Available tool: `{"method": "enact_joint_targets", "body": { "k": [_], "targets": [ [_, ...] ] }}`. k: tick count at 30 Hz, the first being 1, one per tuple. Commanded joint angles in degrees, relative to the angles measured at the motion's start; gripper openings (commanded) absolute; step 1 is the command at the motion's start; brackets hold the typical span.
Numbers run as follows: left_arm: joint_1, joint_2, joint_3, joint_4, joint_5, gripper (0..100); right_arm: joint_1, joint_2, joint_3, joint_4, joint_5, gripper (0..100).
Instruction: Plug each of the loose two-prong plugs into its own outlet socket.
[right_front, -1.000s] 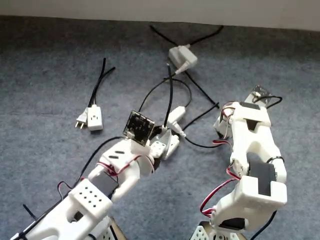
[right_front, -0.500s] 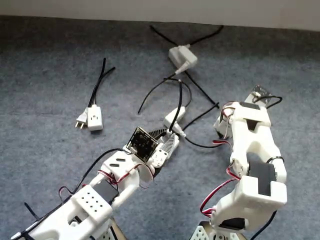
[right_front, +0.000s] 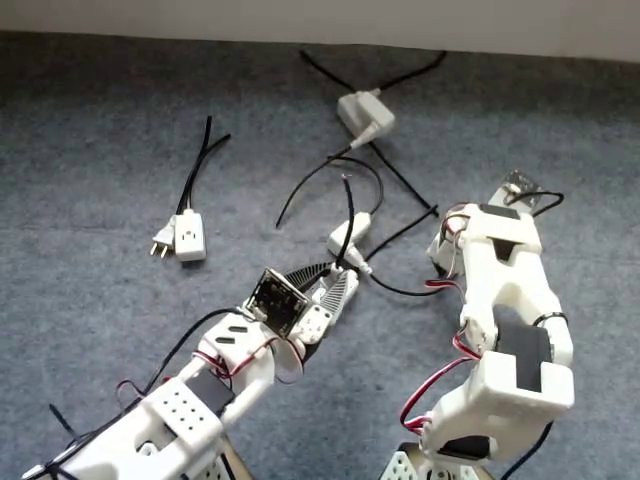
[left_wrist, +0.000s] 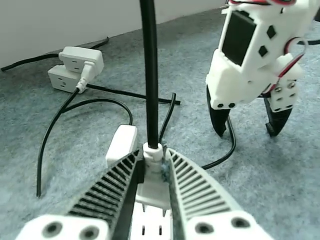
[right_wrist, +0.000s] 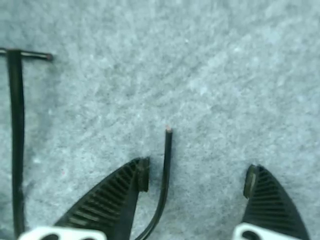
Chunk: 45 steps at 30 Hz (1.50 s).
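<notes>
Robot arms (right_front: 510, 300): two. Grippers: two, left gripper (left_wrist: 152, 155), right gripper (right_wrist: 196, 176). White plug and socket pieces (right_front: 188, 236): six or seven, far cluster hard to split. Black cords (left_wrist: 149, 75): tangled, uncountable.

Nubbly matt grey carpet (right_front: 90, 120) lies under the smooth white plastic plug (left_wrist: 152, 192), whose cord (left_wrist: 149, 75) is glossy black; the left gripper (left_wrist: 153, 155)'s fingers (left_wrist: 110, 192) against the plug are ribbed, matt black.

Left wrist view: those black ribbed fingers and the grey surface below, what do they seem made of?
The fingers, clamped on a white connector, look like matte hard plastic, judging by their crisp moulded ribs; possibly rubbery. The surface looks like short-pile carpet or felt: fuzzy, mottled grey fibres.
</notes>
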Motion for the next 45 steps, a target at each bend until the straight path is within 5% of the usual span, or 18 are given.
{"method": "enact_joint_targets", "body": {
  "k": [1, 11, 18, 28, 38, 45],
  "targets": [
    [2.2, 1.7, 0.7, -0.8, -0.4, 1, -0.4, -0.4, -0.1, -2.2, 1.0, 29.5],
    [0.1, 30.7, -7.7, -16.4, -0.5, 1, -0.2, -0.4, 0.7, -1.9, 1.0, 29.5],
    [0.1, 33.2, -3.0, -30.3, -0.7, 1, -0.2, -0.4, 1.3, -2.0, 1.0, 29.5],
    [-3.5, 25.8, 0.3, -29.9, -0.7, 1, -0.3, -0.4, 1.1, -2.2, 1.0, 29.5],
    [-3.0, 15.7, -4.0, -5.5, -0.4, 1, -0.4, -0.4, 1.1, -2.2, 1.0, 29.5],
    [-2.9, 12.3, -1.7, -5.1, -0.4, 1, -0.4, -0.4, 1.1, -2.2, 1.0, 29.5]
  ]
}}
